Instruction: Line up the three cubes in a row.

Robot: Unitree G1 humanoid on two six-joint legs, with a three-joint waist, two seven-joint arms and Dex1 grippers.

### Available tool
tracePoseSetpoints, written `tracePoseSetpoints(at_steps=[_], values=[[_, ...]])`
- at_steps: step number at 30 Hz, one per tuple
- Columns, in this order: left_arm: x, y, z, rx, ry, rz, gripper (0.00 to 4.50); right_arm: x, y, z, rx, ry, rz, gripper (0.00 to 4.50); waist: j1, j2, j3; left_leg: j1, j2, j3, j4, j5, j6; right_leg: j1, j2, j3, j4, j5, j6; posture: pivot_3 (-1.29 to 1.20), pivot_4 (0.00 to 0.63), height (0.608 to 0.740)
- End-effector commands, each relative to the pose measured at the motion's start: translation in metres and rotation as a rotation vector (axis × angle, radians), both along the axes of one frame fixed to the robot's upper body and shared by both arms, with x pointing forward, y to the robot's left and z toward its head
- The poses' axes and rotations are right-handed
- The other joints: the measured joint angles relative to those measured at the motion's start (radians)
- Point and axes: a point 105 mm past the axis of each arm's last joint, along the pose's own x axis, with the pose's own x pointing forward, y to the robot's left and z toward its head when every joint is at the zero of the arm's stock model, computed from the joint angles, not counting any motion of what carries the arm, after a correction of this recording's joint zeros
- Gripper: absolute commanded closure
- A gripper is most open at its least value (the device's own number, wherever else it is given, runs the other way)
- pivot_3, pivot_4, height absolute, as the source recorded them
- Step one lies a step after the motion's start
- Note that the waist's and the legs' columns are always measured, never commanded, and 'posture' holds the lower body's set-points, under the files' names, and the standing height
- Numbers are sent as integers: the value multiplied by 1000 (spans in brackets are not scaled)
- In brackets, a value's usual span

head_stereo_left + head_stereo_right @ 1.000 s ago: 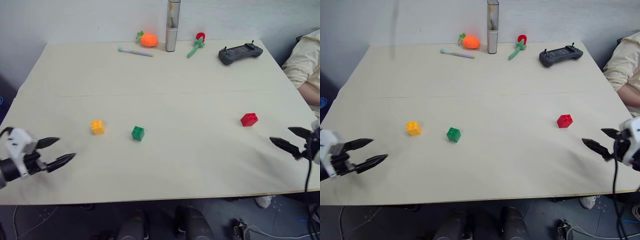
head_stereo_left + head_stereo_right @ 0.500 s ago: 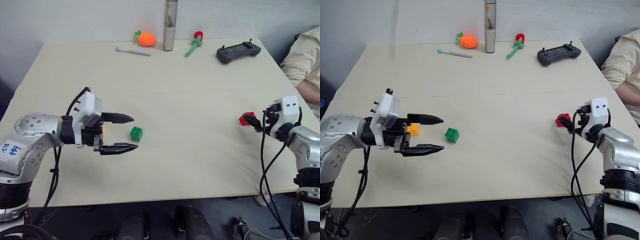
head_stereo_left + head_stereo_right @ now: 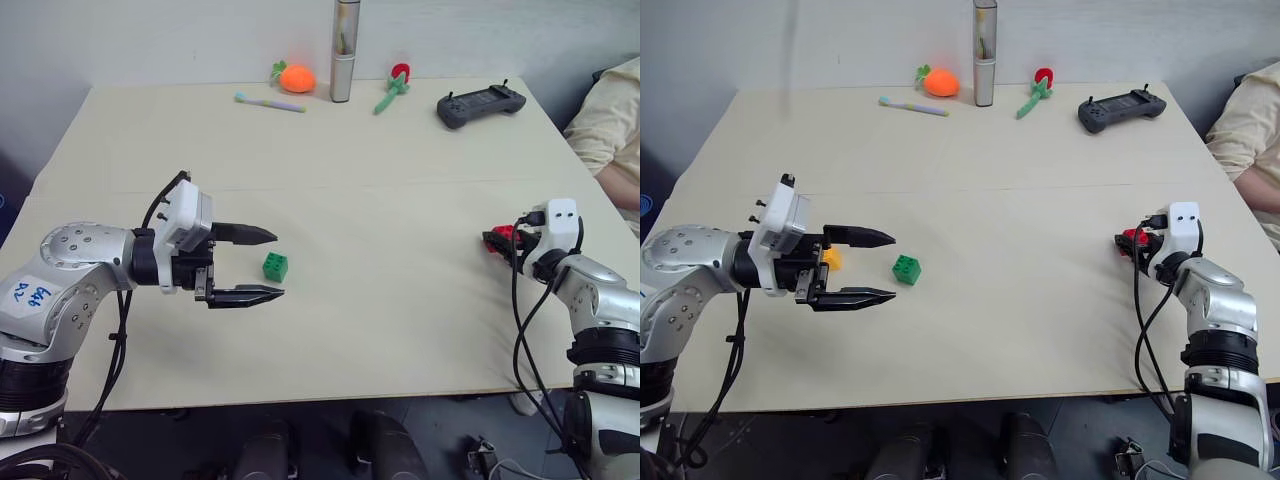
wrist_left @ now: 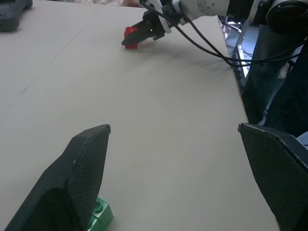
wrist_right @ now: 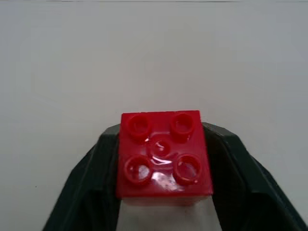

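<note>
Right gripper point(image 5: 163, 211): clamped on red cube point(image 5: 163, 154), studs up, fingers against both its sides, on table point(image 3: 400, 180)
Left gripper point(image 3: 262, 265): spread wide, holding nothing; green cube point(image 3: 276, 267) just past its tips, between the jaws' lines; yellow cube point(image 3: 831, 258) behind fingers, partly hidden
</note>
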Motion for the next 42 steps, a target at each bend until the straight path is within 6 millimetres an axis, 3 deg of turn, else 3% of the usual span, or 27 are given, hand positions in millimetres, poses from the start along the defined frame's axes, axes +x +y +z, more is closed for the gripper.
tracePoseSetpoints(at_steps=[1, 6, 11, 17, 23, 29, 38, 42], values=[[-6, -4, 8, 4, -45, -36, 0, -25, 52, 29, -179, -140, 446, 2969, 2, 0, 0, 0, 0, -1, 0, 0, 0, 0, 0, 0, 0, 0, 0, 0, 150, 740], [-7, -4, 7, 19, -41, -63, 0, -76, 110, 55, -112, -127, 924, 2967, 1, 0, 0, 1, 0, 0, 0, 0, 0, 1, 1, 1, 0, 0, 1, 0, 150, 740], [-15, -9, -2, 75, -14, -147, 0, -120, 151, 31, -230, -20, 1266, 2967, 5, -1, 0, 1, 1, -3, 1, 0, 0, 2, 1, -1, -1, 0, 1, 0, 150, 740], [-26, -15, -11, 149, 1, -257, 0, -118, 161, -11, -350, -10, 1341, 2967, 7, -1, 0, 1, -1, -2, 1, 0, 0, 2, 0, -1, -1, 0, 1, 0, 150, 740], [-25, -14, -14, 162, -10, -259, 0, -118, 158, -26, -392, 7, 1359, 2967, 4, -1, 0, 1, -1, -2, 1, 0, 0, 2, 0, -1, -1, 0, 1, 0, 150, 740], [-25, -12, -18, 171, -3, -257, 0, -112, 160, -26, -372, -5, 1329, 2967, 4, -1, 0, 1, -1, -2, 1, 0, 0, 2, 0, -1, -1, 0, 1, 0, 150, 740], [-20, 0, -22, 148, 18, -152, 0, -118, 155, -16, -410, -18, 1348, 23, 5, -1, 0, 1, -1, -3, 2, 0, 0, 2, 0, -1, 0, 0, 1, 0, 150, 740], [-21, 28, -30, 122, 44, 44, 0, -115, 151, 15, -403, -72, 1311, 23, -4, -1, 0, 1, 0, -3, 1, 0, 0, 2, 0, -1, 0, 0, 1, 0, 150, 740]])
